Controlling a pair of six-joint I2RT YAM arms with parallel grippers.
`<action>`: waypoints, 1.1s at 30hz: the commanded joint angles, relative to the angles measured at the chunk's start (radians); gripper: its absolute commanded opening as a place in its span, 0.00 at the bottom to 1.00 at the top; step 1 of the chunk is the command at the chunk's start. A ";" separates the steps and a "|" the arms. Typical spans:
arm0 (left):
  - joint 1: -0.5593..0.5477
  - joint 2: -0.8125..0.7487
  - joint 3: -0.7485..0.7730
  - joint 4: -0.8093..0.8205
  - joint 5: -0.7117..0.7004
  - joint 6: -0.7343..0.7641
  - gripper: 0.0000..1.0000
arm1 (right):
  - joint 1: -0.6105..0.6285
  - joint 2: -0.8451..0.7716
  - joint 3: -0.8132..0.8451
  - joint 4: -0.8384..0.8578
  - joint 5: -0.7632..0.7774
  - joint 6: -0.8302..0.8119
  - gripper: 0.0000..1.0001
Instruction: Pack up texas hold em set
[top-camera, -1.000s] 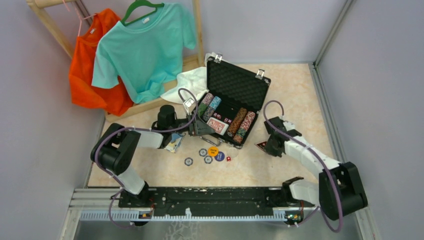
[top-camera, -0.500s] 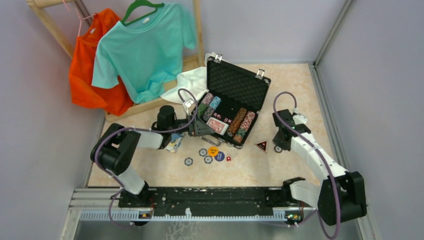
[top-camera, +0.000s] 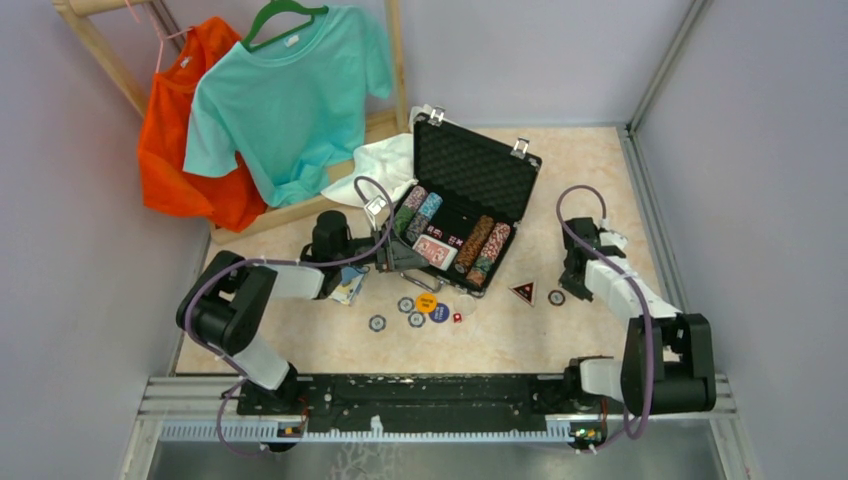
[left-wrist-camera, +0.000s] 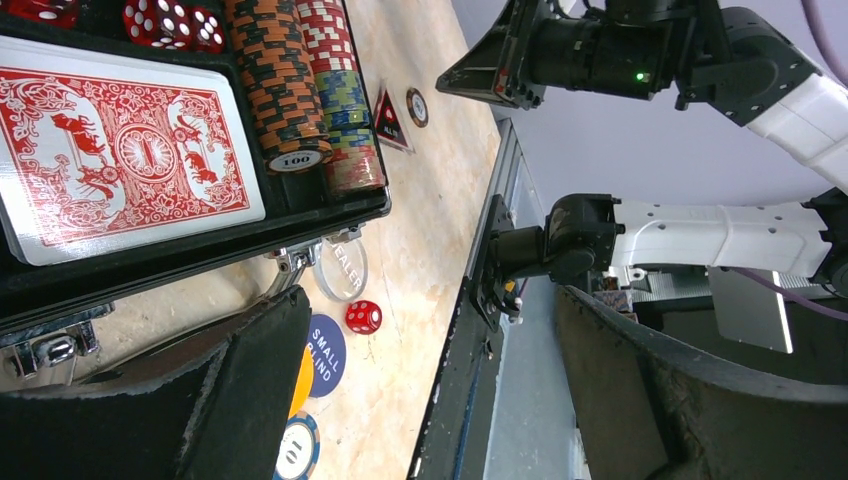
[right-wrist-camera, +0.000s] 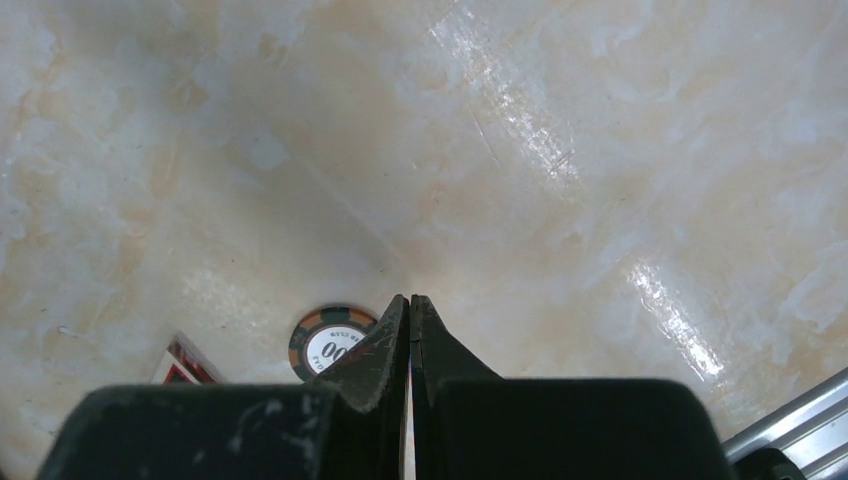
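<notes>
Black case (top-camera: 470, 178): stands open at mid-table, lid up, holds rows of chips (left-wrist-camera: 300, 80), a red deck (left-wrist-camera: 120, 160) and red dice (left-wrist-camera: 165, 22). Left gripper (left-wrist-camera: 432, 300): hovers at the case's near edge, jaws wide apart, grips nothing. Right gripper (right-wrist-camera: 410, 325): hangs right of the case, jaws pressed together on nothing, just above a loose chip (right-wrist-camera: 325, 343) beside a triangular button (top-camera: 523, 292). On the table before the case: round buttons (top-camera: 427, 303), scattered chips (top-camera: 377, 323), one red die (left-wrist-camera: 363, 316).

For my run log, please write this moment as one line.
case open | left gripper open at case front | right gripper shut near loose chip
</notes>
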 joint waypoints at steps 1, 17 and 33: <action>0.007 -0.036 -0.006 -0.002 -0.002 0.029 0.96 | -0.004 0.023 -0.039 0.090 -0.013 -0.036 0.00; 0.007 -0.039 -0.002 -0.024 -0.010 0.047 0.96 | 0.028 0.035 -0.077 0.150 -0.113 -0.063 0.00; 0.007 -0.041 -0.004 -0.018 -0.006 0.042 0.97 | 0.149 -0.035 -0.032 0.053 -0.122 -0.037 0.56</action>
